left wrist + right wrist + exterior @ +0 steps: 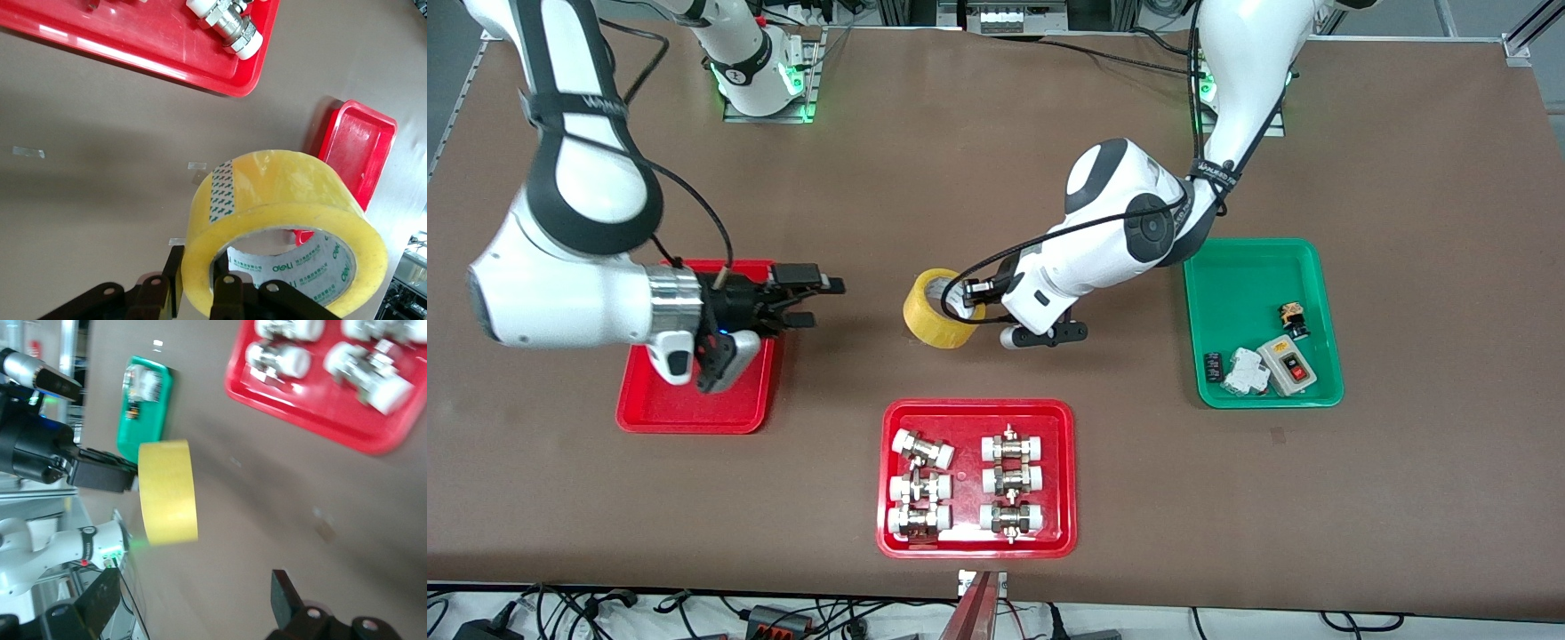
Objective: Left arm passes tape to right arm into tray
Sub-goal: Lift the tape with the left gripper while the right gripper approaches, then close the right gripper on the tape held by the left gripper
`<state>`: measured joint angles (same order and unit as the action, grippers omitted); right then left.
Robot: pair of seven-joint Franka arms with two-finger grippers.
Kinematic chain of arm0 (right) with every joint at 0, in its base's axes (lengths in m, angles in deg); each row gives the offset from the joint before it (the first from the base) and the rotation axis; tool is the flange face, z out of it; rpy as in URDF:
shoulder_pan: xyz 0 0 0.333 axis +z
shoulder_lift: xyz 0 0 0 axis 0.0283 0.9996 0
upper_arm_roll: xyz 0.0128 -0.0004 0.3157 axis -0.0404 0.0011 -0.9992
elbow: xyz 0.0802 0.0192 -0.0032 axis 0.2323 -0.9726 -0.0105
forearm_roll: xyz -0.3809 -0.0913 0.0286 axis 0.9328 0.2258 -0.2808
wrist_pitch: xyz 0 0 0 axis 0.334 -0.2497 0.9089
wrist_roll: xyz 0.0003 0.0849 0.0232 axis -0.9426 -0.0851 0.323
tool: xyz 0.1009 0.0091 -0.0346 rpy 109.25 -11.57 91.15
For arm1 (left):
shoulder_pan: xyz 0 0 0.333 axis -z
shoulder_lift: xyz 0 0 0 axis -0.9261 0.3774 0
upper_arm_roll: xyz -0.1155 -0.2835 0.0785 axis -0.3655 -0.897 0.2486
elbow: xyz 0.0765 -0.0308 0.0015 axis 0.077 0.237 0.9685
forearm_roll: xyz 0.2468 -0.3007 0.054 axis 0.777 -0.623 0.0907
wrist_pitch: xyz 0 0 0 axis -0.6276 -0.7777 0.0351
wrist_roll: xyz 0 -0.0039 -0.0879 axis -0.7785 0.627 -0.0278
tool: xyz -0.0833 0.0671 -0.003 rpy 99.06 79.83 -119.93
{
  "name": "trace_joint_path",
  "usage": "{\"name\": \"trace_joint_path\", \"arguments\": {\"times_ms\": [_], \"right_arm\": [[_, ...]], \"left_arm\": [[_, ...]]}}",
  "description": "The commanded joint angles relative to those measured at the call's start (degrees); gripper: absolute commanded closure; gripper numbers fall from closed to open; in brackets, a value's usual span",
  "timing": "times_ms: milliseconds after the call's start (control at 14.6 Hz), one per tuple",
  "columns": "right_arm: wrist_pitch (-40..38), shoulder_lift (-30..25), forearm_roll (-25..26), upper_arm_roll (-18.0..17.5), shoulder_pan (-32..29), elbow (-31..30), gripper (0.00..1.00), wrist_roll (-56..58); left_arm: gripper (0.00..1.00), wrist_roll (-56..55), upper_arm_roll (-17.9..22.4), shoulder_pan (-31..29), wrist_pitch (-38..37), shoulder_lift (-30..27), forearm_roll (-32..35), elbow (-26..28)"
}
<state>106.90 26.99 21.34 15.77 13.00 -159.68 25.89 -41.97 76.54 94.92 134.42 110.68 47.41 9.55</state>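
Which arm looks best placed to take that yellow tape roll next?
The right: its gripper hangs open beside the plain red tray, pointing at the tape, which the left gripper holds up.

Brown table (996, 160) with plain red tray (649, 404), fittings tray (974, 538), green tray (1232, 302).

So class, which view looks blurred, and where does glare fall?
Right wrist view: smeared throughout, the tape soft-edged. Left wrist view: sharp, the roll's print readable, white glare streaks on the fittings tray. Front view: evenly lit, with a bright patch on that tray's near rim.
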Motion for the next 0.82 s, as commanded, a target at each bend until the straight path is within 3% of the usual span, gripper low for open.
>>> {"name": "trace_joint_path", "arguments": {"times_ms": [0, 342, 753], "right_arm": [[0.9, 4.5, -5.6, 0.3, 0.6, 2.4, 0.0, 6.2], [3.8, 6.1, -10.5, 0.3, 3.8, 2.4, 0.0, 7.5], [3.8, 6.1, -10.2, 0.4, 5.7, 2.4, 0.0, 7.9]], "left_arm": [[1.0, -4.6, 0.8, 1.7, 1.6, 1.7, -0.8, -3.1], [1.0, -4.7, 0.9, 2.3, 2.6, 2.4, -0.6, -3.1], [0.99, -4.6, 0.9, 2.3, 2.6, 2.5, -0.5, -3.1]]}}
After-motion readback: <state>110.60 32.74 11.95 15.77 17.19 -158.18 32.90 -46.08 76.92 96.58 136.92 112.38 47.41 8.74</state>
